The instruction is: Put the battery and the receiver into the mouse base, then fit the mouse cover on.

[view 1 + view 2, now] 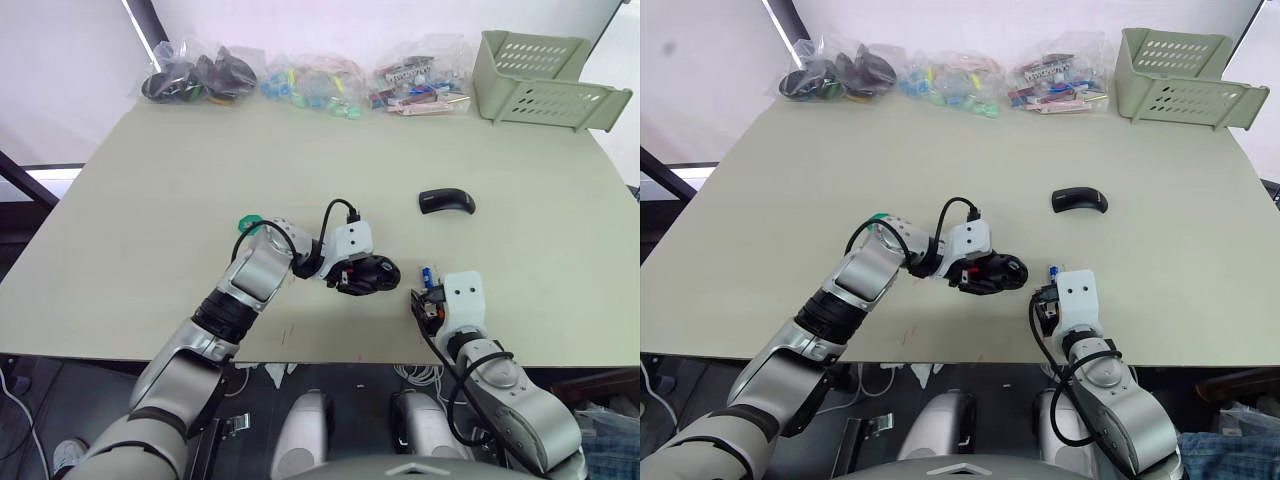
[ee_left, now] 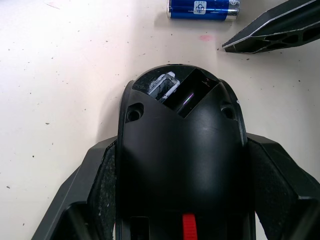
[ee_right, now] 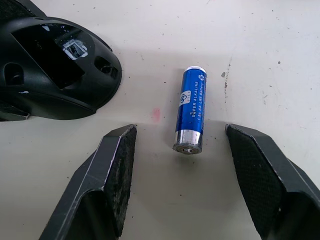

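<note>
Blue and slick, the battery (image 3: pixel 190 111) lies mid-frame between the right gripper's (image 3: pixel 181 175) spread fingers, likely rolls, so pinch its barrel; the left gripper (image 2: pixel 182 200) clamps the mouse base (image 2: pixel 181 165).

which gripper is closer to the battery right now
Right. The right gripper is open with the battery lying on the table between its fingers. The left gripper is off to the side, shut on the mouse base.

- The mouse base (image 2: pixel 182 165): black, hollow side up with a red patch, gripped between two black fingers near the table's front edge.
- The battery (image 3: pixel 191 108): blue cylinder with silvery ends, lying flat, just at the base's 3 o'clock.
- The mouse cover (image 1: pixel 446 201): glossy black arched shell, lying apart at 1 o'clock from the base.
</note>
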